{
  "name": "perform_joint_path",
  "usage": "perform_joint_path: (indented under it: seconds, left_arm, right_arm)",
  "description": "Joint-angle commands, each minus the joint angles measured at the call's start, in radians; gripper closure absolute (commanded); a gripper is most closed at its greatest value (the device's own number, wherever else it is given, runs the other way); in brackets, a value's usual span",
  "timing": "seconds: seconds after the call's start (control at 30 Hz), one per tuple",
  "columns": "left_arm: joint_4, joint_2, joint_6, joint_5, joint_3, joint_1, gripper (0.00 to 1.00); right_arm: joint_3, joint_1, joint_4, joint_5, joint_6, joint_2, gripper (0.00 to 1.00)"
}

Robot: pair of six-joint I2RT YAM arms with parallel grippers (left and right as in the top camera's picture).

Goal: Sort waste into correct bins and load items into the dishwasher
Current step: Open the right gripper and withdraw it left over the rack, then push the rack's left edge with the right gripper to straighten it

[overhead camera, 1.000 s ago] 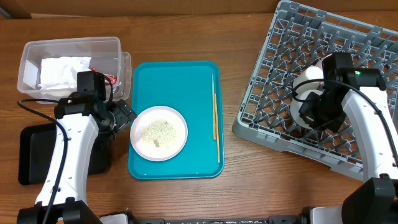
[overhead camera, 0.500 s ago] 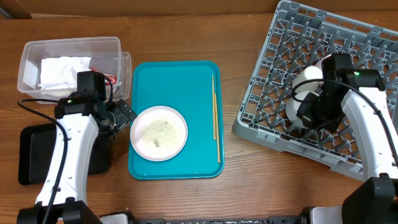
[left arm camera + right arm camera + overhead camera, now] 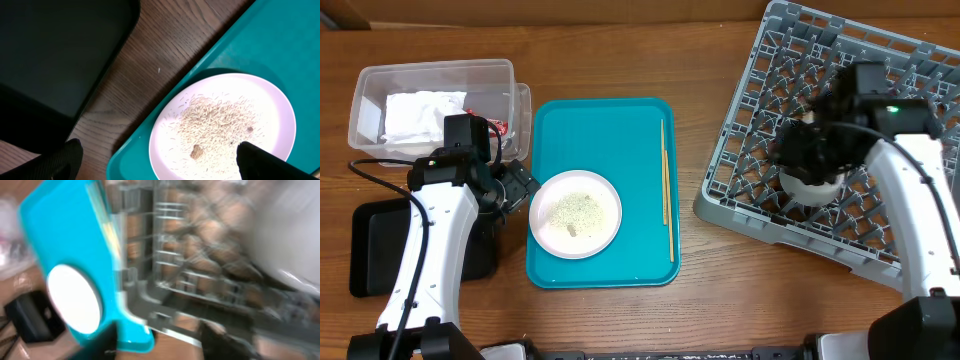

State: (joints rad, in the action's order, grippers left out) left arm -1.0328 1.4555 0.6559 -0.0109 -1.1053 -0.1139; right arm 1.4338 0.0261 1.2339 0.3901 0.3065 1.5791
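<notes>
My left gripper [image 3: 160, 162] hangs wide open and empty over the small plate [image 3: 265, 115] of rice crumbs [image 3: 215, 122] on the teal tray [image 3: 280, 40]; only its fingertips [image 3: 67, 157] show. The right wrist view is smeared, so I can't tell whether the right gripper [image 3: 808, 158] grips the white dish [image 3: 812, 188] half hidden in the rack [image 3: 840, 60].

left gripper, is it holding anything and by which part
Nothing is held: the left gripper is open near the small pale round plate of rice-like crumbs.
</notes>
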Motion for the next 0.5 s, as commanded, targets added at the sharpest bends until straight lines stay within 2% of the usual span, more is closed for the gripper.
perform_joint_path:
  seconds: [0.0, 0.1, 0.13, 0.2, 0.33, 0.47]
  left_arm:
    - [-0.002, -0.003, 0.014, 0.001, 0.000, -0.004, 0.00]
    - [-0.002, -0.003, 0.014, 0.001, 0.000, -0.004, 0.00]
    - [-0.002, -0.003, 0.014, 0.001, 0.000, -0.004, 0.00]
    - [-0.002, -0.003, 0.014, 0.001, 0.000, -0.004, 0.00]
    - [-0.002, -0.003, 0.014, 0.001, 0.000, -0.004, 0.00]
    - [-0.002, -0.003, 0.013, 0.001, 0.000, -0.004, 0.00]
  right_arm:
    - [0.026, 0.108, -0.080, 0.071, -0.050, -0.020, 0.30]
    - [0.026, 0.185, -0.158, -0.052, 0.046, -0.010, 0.28]
    - [0.026, 0.238, -0.195, -0.186, 0.153, 0.005, 0.27]
    - [0.026, 0.295, -0.231, -0.329, 0.260, 0.040, 0.28]
    - [0.026, 0.332, -0.249, -0.442, 0.374, 0.111, 0.28]
    - [0.026, 0.334, -0.277, -0.416, 0.379, 0.193, 0.36]
